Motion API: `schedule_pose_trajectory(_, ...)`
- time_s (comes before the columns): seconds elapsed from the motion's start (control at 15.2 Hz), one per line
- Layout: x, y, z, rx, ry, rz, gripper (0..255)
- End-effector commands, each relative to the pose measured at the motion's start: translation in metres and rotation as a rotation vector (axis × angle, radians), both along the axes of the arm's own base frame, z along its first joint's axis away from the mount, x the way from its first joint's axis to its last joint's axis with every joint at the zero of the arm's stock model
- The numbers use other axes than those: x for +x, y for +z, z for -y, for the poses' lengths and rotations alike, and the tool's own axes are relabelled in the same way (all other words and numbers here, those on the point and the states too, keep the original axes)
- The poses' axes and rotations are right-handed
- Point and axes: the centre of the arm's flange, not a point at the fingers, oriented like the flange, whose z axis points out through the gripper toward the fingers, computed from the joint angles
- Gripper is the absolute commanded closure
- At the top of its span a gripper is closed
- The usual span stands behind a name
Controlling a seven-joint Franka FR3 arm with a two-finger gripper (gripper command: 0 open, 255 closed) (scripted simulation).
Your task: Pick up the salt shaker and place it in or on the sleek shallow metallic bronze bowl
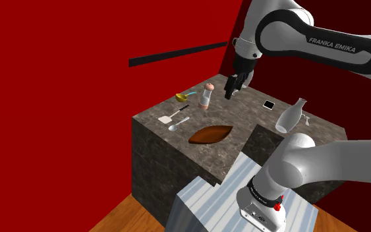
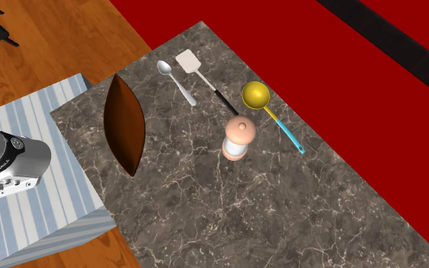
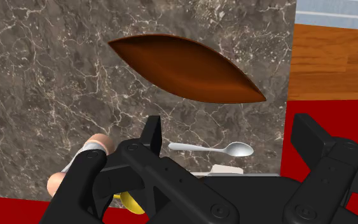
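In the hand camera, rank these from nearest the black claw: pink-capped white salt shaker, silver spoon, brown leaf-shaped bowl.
1. Pink-capped white salt shaker: right beside the open gripper.
2. Silver spoon: just beyond the gripper.
3. Brown leaf-shaped bowl: farthest, past the spoon.

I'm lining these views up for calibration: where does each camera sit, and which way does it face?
Shoulder view: beside and behind the stand, looking down over the marble counter; the arm and gripper reach above it.
Second exterior view: high above the counter, looking steeply down; one arm link at its lower left.
Wrist view: on the hand, looking down past the open fingers at the brown bowl.
All three share the bowl and the salt shaker.
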Motion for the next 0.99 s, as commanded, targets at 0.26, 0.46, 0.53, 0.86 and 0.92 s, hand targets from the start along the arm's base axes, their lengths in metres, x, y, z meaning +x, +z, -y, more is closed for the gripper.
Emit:
schedule_pose_trajectory(0.26, 0.036, -0.011, 0.043, 0.037, -0.004, -0.004, 0)
schedule_pose_trajectory(0.46, 0.062, -0.021, 0.076, 0.064, -0.008, -0.008, 0)
schedule_pose_trajectory(0.53, 0.071, -0.024, 0.086, 0.073, -0.009, -0.009, 0)
schedule_pose_trajectory(0.86, 0.115, -0.043, 0.140, 0.119, -0.014, -0.014, 0)
schedule_pose_trajectory(0.92, 0.124, -0.047, 0.150, 0.128, -0.015, -0.015, 0)
